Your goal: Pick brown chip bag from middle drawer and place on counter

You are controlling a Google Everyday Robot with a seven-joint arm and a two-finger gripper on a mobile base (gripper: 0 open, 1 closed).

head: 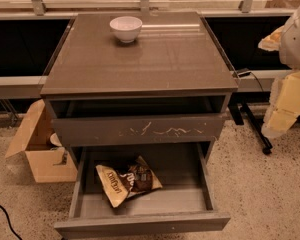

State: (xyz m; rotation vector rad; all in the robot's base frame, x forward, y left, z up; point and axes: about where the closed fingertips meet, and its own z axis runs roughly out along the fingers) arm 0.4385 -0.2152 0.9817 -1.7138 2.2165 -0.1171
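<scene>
1. The gripper (pixel 282 109) hangs at the right edge of the view, clear of the cabinet and touching nothing. It appears only as pale cream shapes, but it is wide open and holding nothing.
2. The brown chip bag (pixel 127 180) lies well apart from the gripper, lower and far to its left in the view. It rests flat on the floor of the middle drawer (pixel 155 204), in the left half, one tan end toward the drawer's front.
3. The middle drawer is pulled out, so the bag is open to a reach from above. The scratched drawer front (pixel 140 130) sits above the drawer's back part, closer to the gripper's height.
4. The tabletop (pixel 155 59) lies left of the gripper and well below its lower end. A white bowl (pixel 126 28) stands near its far edge.
5. Judged step: the approach. The pick has not begun.
6. The next move likely calls for moving the gripper left and down into the drawer. It must stay forward of the scratched front, then close on the crinkled middle of the bag.
7. The placing should land well short of the bowl.
</scene>
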